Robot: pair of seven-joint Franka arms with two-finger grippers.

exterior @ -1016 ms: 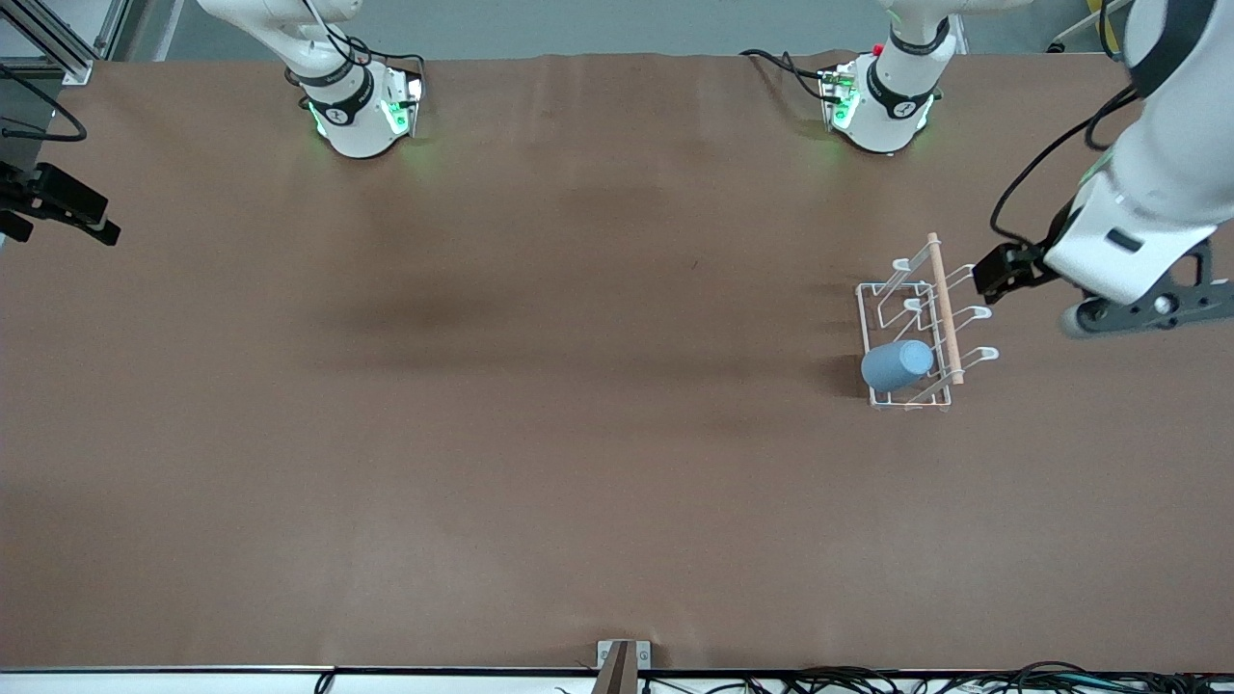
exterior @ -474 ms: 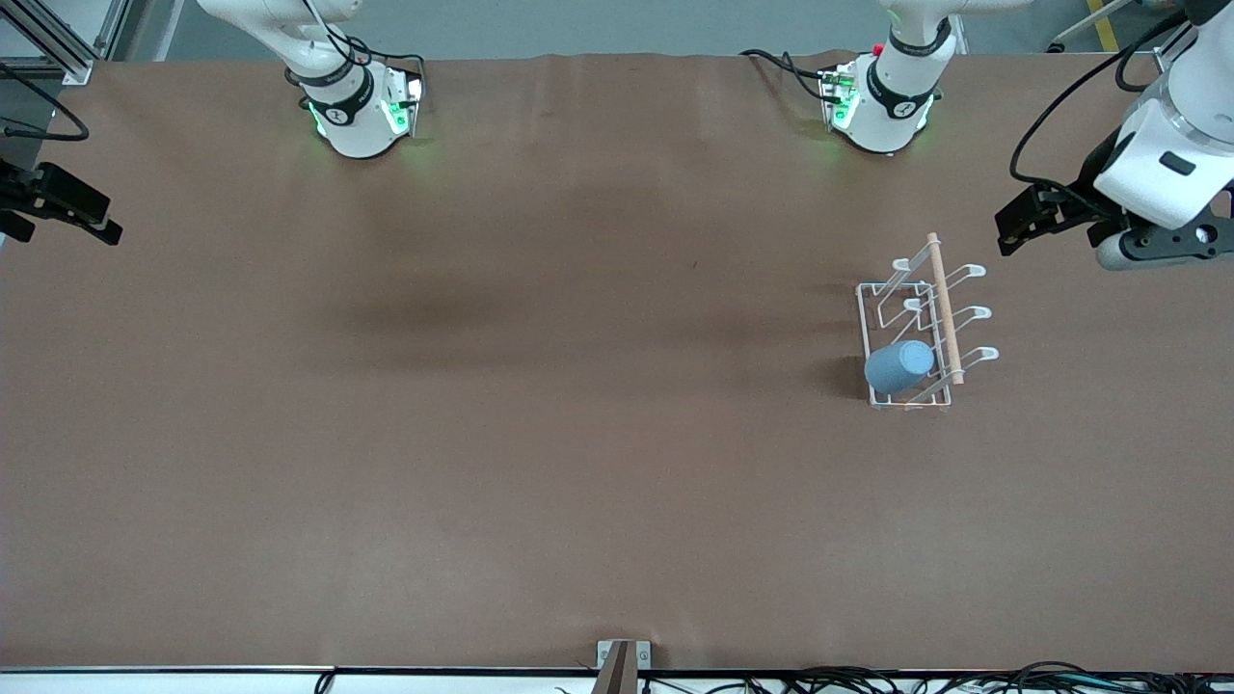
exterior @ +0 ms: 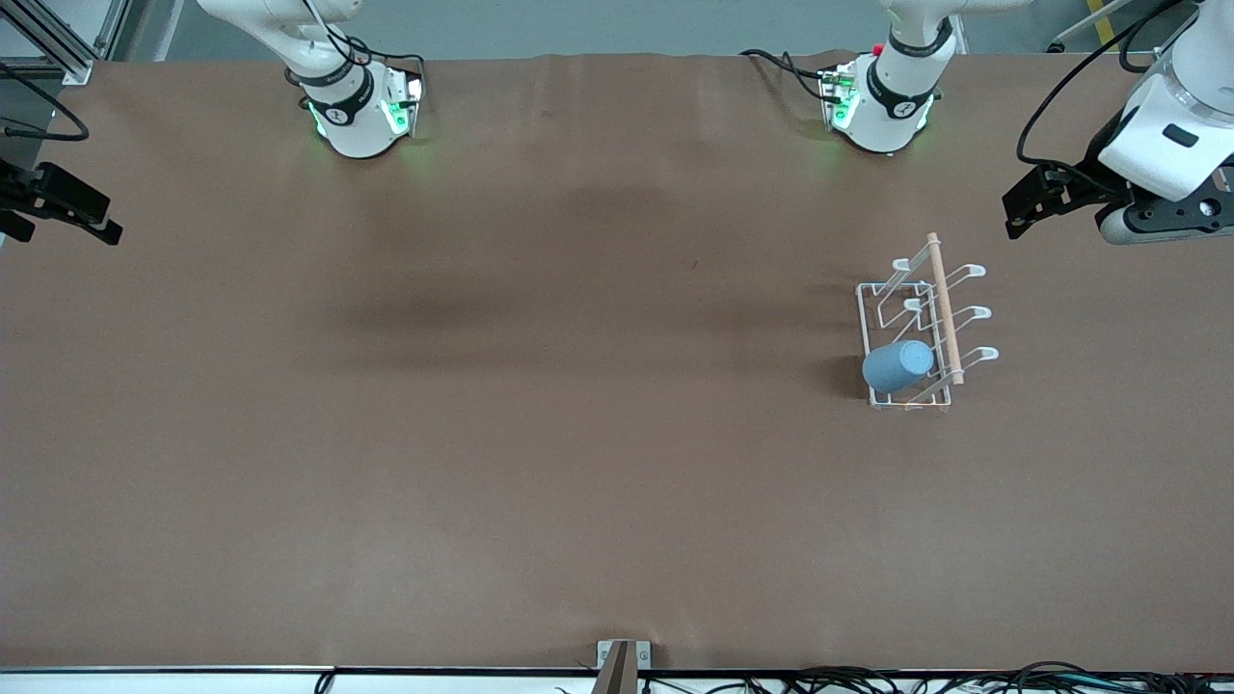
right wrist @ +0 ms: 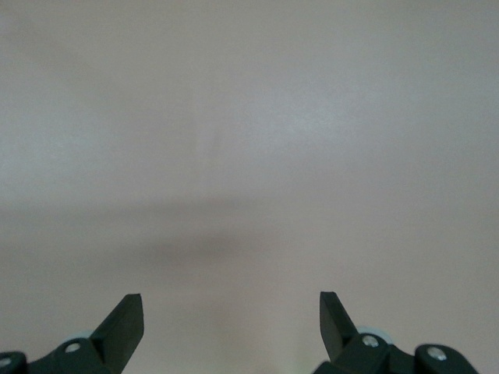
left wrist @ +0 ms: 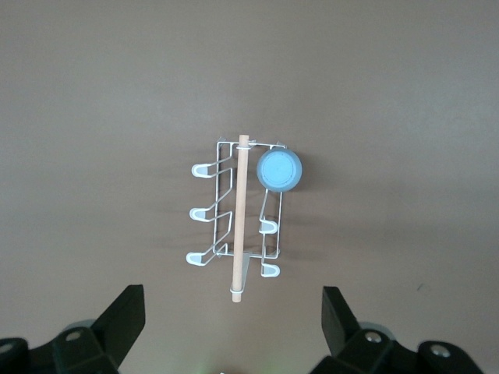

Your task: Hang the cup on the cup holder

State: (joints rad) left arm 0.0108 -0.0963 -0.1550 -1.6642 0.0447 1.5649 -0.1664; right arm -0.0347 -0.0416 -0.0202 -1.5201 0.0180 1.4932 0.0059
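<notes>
Front view: cup (exterior: pixel 898 366) sits over one prong of the cup holder (exterior: pixel 916 333), on the prong nearest the front camera on the side toward the right arm's end of the table (exterior: pixel 482 434); it's tilted, closed bottom pointing up and out along the prong, so its long axis runs w/ the prong, not upright. Holder's wooden rod (exterior: pixel 945 308) runs roughly toward/away from the camera. Left gripper (exterior: pixel 1036 200) is up in the air, over bare table beside the holder at the left arm's end, well apart from the cup, nothing in it. Right gripper (exterior: pixel 58 207) hangs at the right arm's end, that arm waiting. Left wrist view: left gripper's fingers (left wrist: pixel 117 323) spread wide and empty, looking straight down; holder and cup lie ahead of them, rod pointing at the gap between the fingers, cup at the rod's end away from the gripper, its round bottom facing the cam. Right wrist view: fingers (right wrist: pixel 125 319) wide apart, empty, only bare table below. Judgement: hanging looks done; the left arm is much the nearer, and any re-grasp would have to come along the prong's slant.
</notes>
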